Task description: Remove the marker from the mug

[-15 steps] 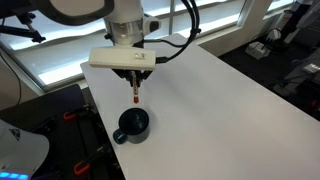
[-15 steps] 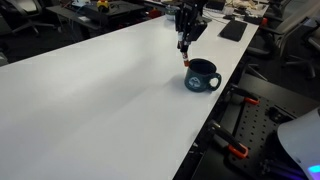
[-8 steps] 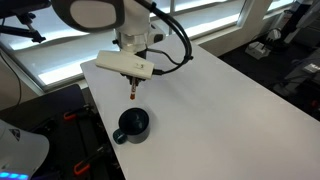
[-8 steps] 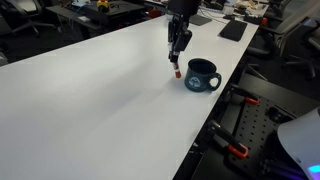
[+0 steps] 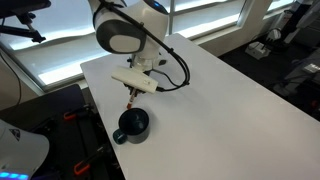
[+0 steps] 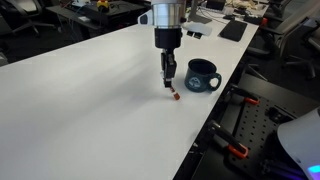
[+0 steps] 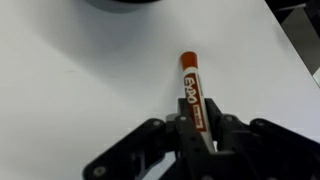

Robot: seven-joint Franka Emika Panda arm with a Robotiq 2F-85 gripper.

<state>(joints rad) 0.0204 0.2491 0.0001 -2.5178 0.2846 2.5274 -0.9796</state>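
Observation:
The dark navy mug (image 5: pixel 131 125) (image 6: pixel 202 76) stands on the white table near its edge, handle to the side, and looks empty. My gripper (image 5: pixel 130 93) (image 6: pixel 168 78) is shut on the orange-red marker (image 7: pixel 192 90), which points down with its tip close to the table beside the mug (image 6: pixel 173 95). In the wrist view the jaws (image 7: pixel 200 125) clamp the marker's lower part, and its orange cap end sticks out over bare table. The mug is at the top edge of the wrist view.
The white table (image 5: pixel 210 100) (image 6: pixel 80 100) stretches wide beside the mug. Its edge runs just past the mug (image 6: pixel 215 120), with black and orange gear below (image 6: pixel 240 130). Desks and clutter stand beyond the far end (image 6: pixel 230 25).
My gripper has carried the marker away from the mug and lowered it toward the table; the wrist has also tilted. The mug has not moved.

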